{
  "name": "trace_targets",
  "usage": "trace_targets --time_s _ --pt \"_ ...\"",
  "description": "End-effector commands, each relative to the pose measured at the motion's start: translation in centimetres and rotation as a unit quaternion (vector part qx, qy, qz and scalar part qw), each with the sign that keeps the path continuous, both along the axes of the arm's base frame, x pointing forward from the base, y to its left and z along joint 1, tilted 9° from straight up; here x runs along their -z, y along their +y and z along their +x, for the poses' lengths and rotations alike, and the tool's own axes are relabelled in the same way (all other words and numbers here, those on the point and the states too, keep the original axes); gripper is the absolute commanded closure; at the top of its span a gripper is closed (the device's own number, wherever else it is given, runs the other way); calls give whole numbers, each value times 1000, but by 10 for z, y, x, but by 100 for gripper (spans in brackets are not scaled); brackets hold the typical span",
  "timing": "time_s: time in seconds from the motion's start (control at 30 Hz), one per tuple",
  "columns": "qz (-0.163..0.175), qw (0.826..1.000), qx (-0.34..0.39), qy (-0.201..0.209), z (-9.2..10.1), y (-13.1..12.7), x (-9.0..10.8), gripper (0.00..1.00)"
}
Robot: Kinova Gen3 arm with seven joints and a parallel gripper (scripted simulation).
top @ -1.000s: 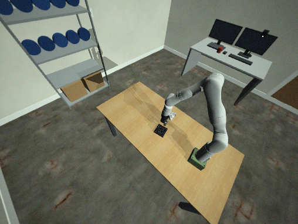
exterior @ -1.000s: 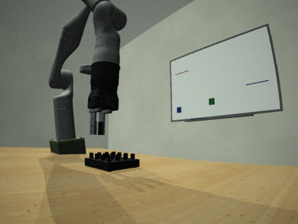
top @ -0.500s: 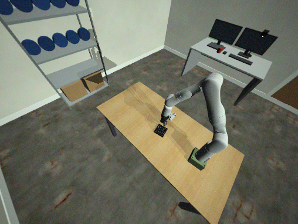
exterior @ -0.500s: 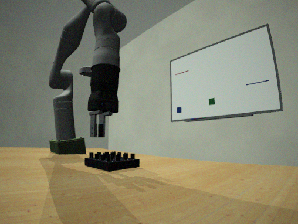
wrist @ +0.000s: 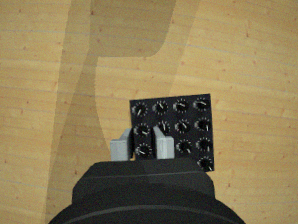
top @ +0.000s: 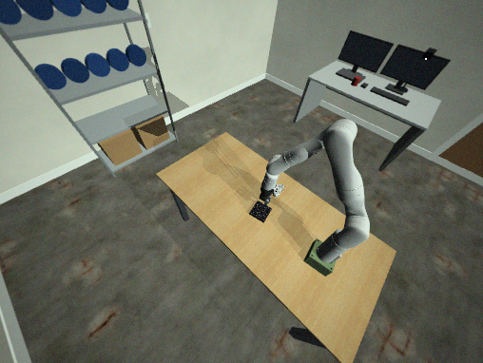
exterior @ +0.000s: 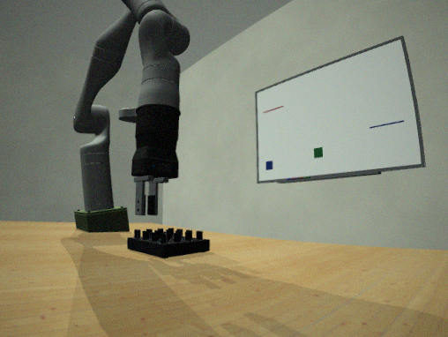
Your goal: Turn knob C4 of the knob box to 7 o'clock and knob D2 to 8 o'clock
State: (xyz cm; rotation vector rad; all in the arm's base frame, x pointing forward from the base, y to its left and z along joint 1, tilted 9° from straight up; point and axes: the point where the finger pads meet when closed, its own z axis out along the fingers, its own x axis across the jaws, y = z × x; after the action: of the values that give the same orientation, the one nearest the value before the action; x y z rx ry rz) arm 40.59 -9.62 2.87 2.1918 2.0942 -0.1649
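The black knob box point(top: 259, 212) point(exterior: 168, 247) point(wrist: 174, 115) stands on its feet on the wooden table point(top: 223, 166) point(exterior: 309, 287) point(wrist: 60, 63), with several small black knobs in rows on top. My gripper point(top: 265, 199) point(exterior: 146, 211) point(wrist: 142, 138) hangs a short way above the box, pointing straight down. Its fingers are partly open with nothing between them. In the wrist view the fingertips straddle a knob in the box's near left part without touching it. The knob lines can be seen in the wrist view, but no printed names can be read.
The arm's green base point(top: 319, 258) point(exterior: 101, 219) stands on the table behind the box. A whiteboard point(exterior: 339, 115) hangs on the wall. A shelf rack point(top: 95, 81) and a desk with monitors point(top: 376, 95) stand away from the table.
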Motion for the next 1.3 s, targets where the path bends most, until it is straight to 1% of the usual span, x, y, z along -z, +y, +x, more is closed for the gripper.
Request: trace_targets --time_s 0.0,0.27,0.6,1.27 --pt "0 1000 0 2 -1 -1 5 54" --pt "0 1000 0 2 -1 -2 14 54" --pt "0 1000 0 2 -1 -3 20 54" --pt "0 1000 0 2 -2 -3 21 54"
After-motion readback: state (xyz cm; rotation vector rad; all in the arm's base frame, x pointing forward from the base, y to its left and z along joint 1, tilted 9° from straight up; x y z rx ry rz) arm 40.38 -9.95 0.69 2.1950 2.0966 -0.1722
